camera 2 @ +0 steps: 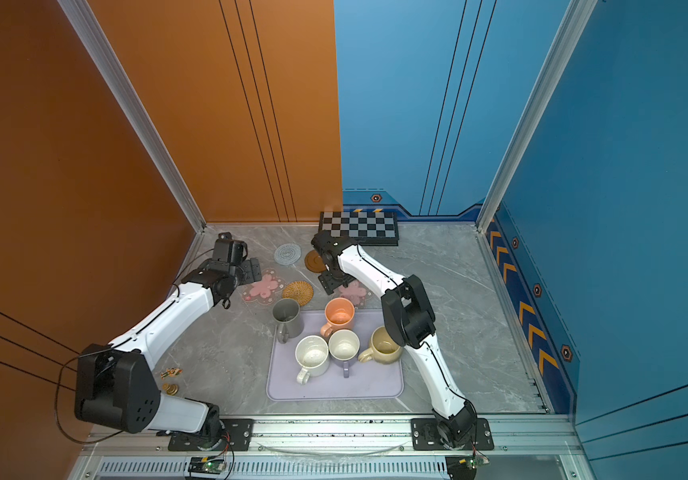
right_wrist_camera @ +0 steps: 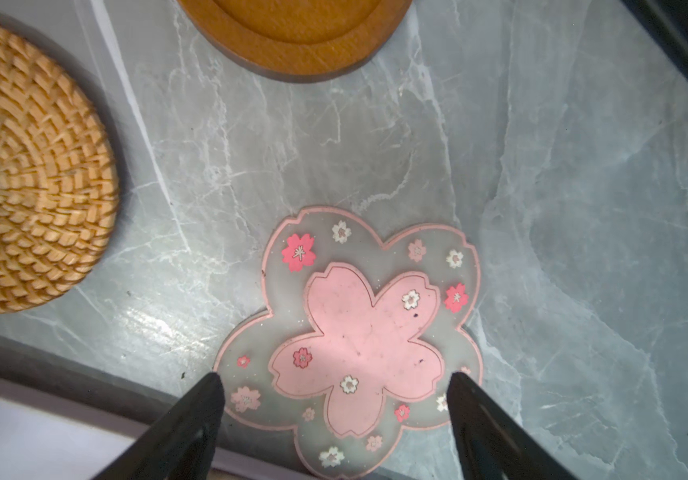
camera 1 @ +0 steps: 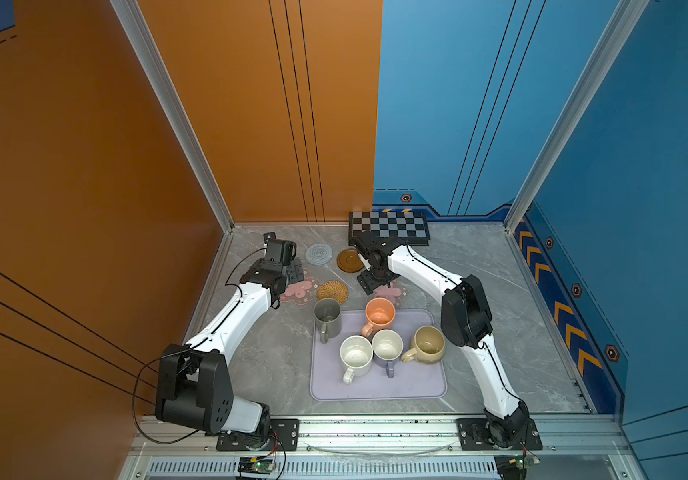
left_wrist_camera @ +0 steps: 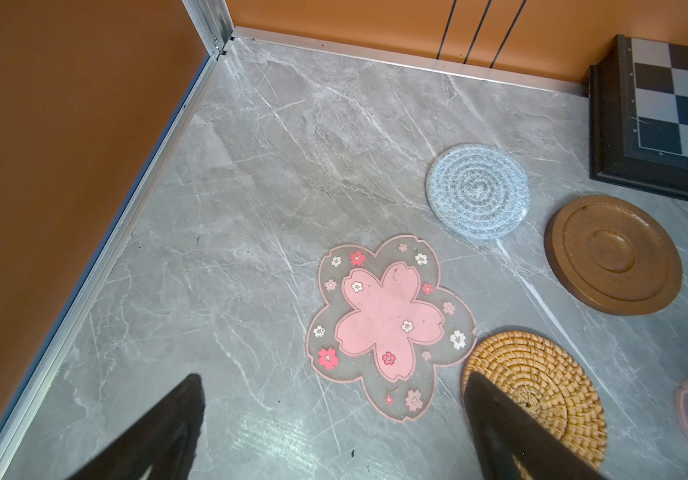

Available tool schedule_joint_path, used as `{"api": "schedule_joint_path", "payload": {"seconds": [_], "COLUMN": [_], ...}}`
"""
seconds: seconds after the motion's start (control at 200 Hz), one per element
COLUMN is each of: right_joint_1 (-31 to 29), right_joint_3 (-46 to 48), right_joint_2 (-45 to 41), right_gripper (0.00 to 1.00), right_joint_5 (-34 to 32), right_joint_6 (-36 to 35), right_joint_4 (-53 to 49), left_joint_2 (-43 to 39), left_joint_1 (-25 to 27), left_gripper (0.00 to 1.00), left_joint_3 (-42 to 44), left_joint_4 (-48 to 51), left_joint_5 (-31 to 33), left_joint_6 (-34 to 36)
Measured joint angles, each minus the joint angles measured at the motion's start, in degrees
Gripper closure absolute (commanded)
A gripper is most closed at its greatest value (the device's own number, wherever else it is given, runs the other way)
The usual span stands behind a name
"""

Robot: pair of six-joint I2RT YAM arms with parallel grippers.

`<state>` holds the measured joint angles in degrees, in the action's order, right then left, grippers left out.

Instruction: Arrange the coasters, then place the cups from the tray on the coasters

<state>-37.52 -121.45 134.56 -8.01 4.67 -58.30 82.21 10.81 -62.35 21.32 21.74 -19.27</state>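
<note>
The right claw point(right_wrist_camera: 334, 376), jaws apart and holding nothing, hangs low over a clear flower coaster point(right_wrist_camera: 359, 332) lying flat on the tabletop point(right_wrist_camera: 583, 187) just beyond the far rim of the tray point(camera 1: 375, 386) where the five mugs point(camera 1: 356, 353) stand; the left claw point(left_wrist_camera: 334, 376) is likewise wide open near the second flower coaster point(left_wrist_camera: 384, 324). This coaster looks thin, light and floppy, probably clinging to the smooth stone, so pinching one petal edge seems the surest hold

Five cups point(camera 1: 356, 354) seemingly on tray point(camera 1: 375, 388), coasters point(camera 1: 332, 291) beyond
</note>
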Motion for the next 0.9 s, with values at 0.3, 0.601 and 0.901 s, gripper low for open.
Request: {"api": "schedule_joint_path", "payload": {"seconds": [0.3,0.601,0.901], "right_joint_1": [-0.83,-1.22,-1.49], "right_joint_3": [-0.26,-0.26,-0.2], "right_joint_2": [1.51,1.86,4.11], "right_gripper": [0.14,0.14,0.14], "right_joint_5": [0.02,-1.55,-3.89], "right_joint_6": [-0.63,-1.07,-1.03], "right_joint_4": [-0.26,-0.26,-0.26], "left_joint_2": [0.0,0.0,0.0], "left_joint_1": [-0.74,-0.92,-1.07], "left_gripper": [0.02,0.02,0.02], "left_joint_3": [0.0,0.0,0.0], "left_joint_4": [0.48,0.96,1.27], "left_joint_5": [-0.9,-2.14,-4.02], "left_joint_6": [0.17,0.37,0.33]}}
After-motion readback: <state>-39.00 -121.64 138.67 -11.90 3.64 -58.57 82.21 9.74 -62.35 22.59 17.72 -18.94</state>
